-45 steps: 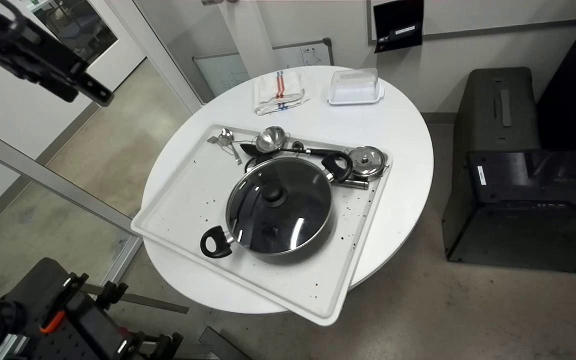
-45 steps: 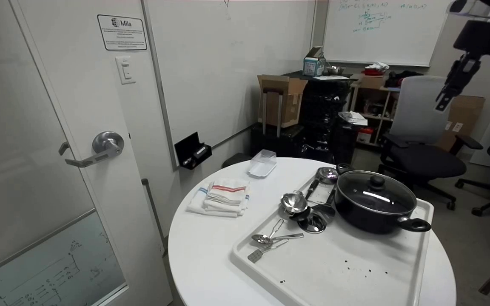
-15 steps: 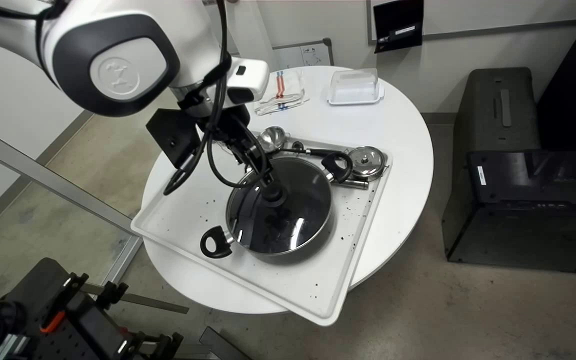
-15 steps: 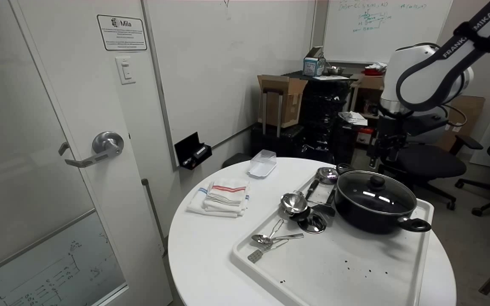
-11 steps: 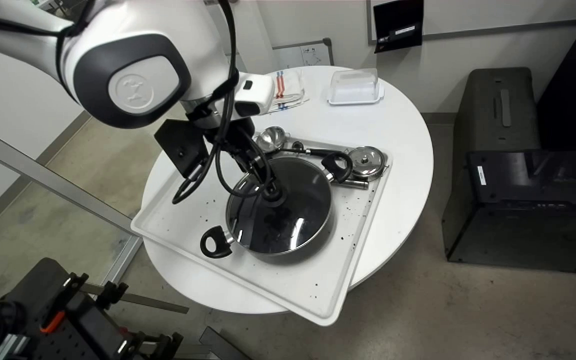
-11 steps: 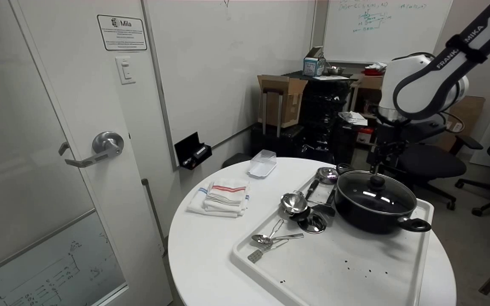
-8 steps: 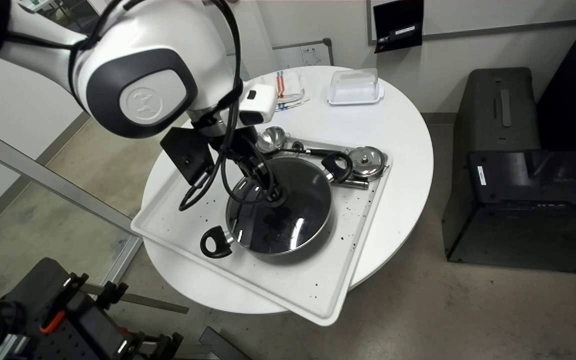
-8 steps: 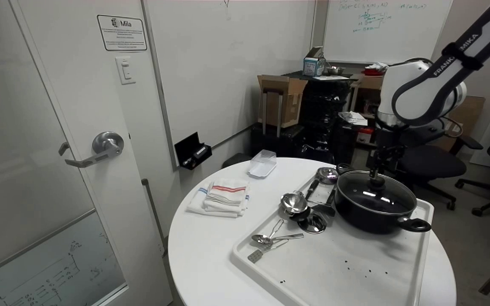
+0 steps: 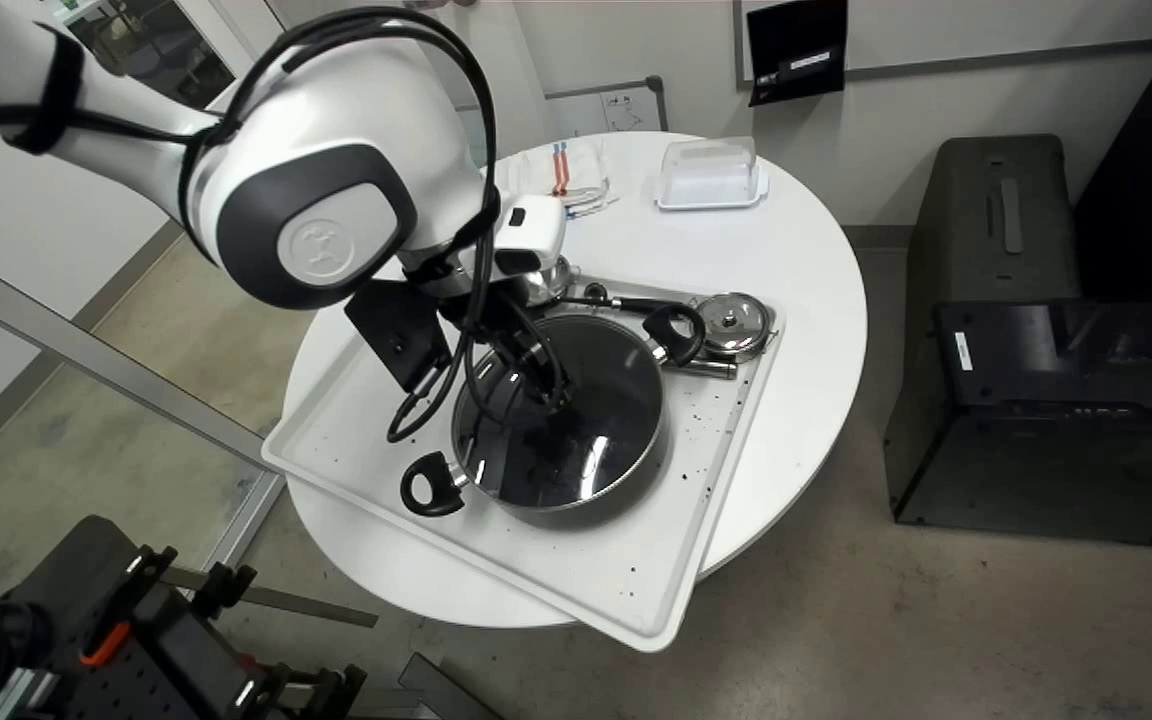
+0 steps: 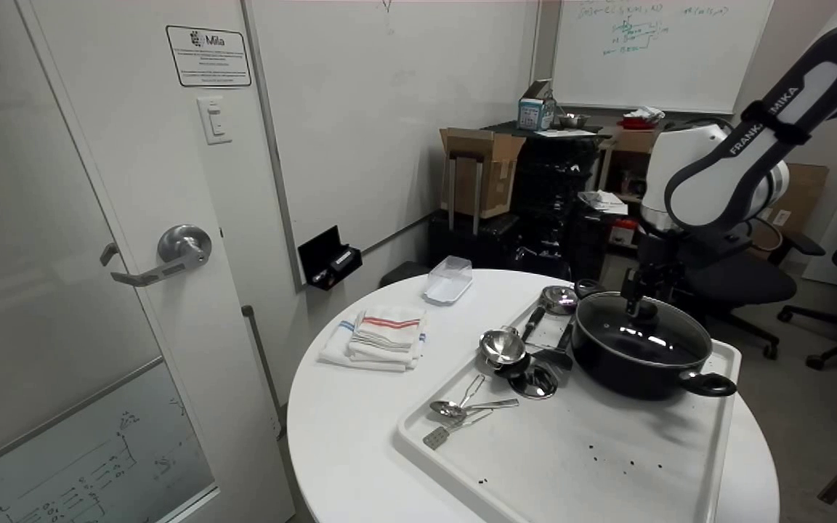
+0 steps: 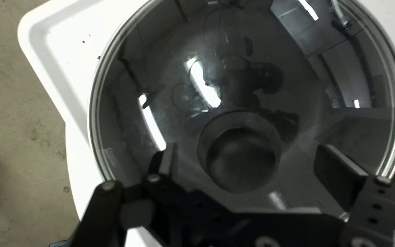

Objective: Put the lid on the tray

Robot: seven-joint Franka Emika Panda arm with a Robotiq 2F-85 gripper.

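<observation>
The round see-through lid with its metal rim lies on a black two-handled pan. The lid shows also in an exterior view and in the wrist view. The pan stands on the large white tray, which shows in an exterior view too. My gripper is open, with the lid's dark knob between its fingers, about midway. In both exterior views the gripper is low over the lid's centre, with the knob partly hidden.
Beside the pan on the tray are a small metal lidded pot, a metal bowl-like utensil and small utensils. Folded towels and a clear-covered dish lie on the round white table.
The arm has come in over the tray, and the gripper has gone down to the lid's knob. The lid, pan and tray have not moved.
</observation>
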